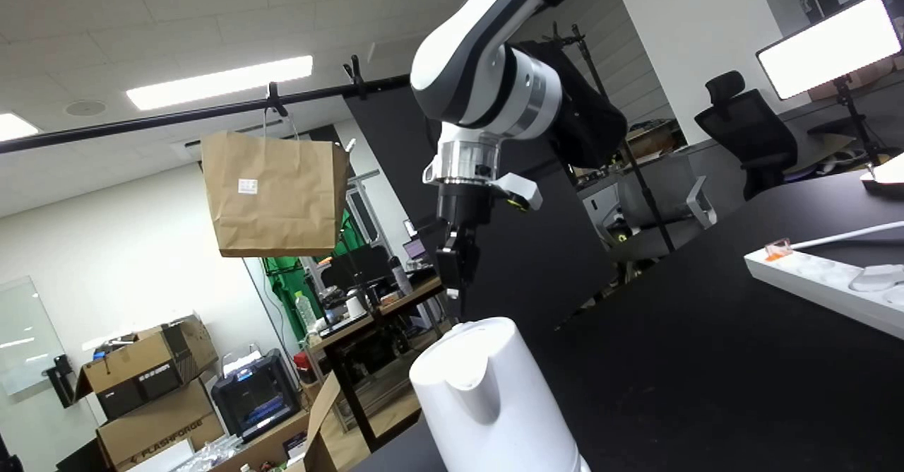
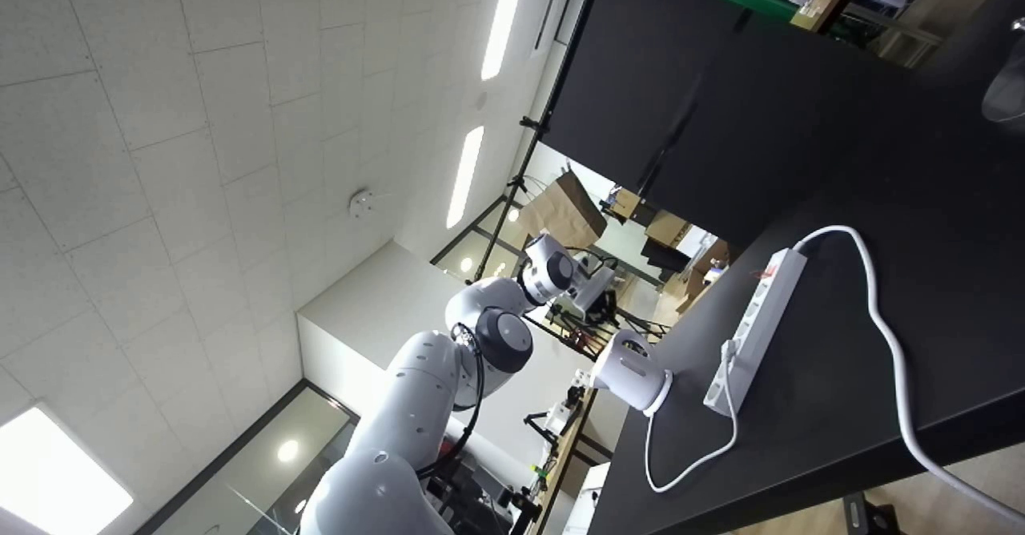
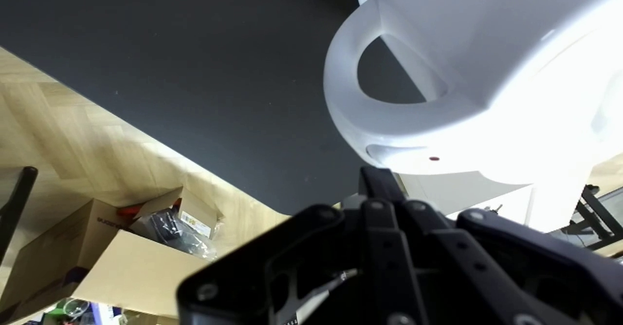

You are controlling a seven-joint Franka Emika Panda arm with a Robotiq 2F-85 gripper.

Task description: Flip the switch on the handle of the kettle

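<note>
- Kettle: upright on the bench and ungrasped; I judge that no grip is needed, its own weight and footing taking the push.
- Handle: a loop opposite the spout; this side faces my approach, presumably so that I reach the control without crossing the body.
- Switch: judged to be the shallow oval tab at the handle's crown, near a small red mark; its setting I cannot tell.
- End effector: jaws together, nothing visible between them, probably to give me one narrow, stiff prodding tip. It points at the tab end of the handle, just beside it; contact I cannot tell.
- Cord: in an exterior view, links the kettle to the power strip, its slack lying on the bench.
- Next: I expect a short, centred press; off-centre, the tip may skid on the smooth shell.
</note>
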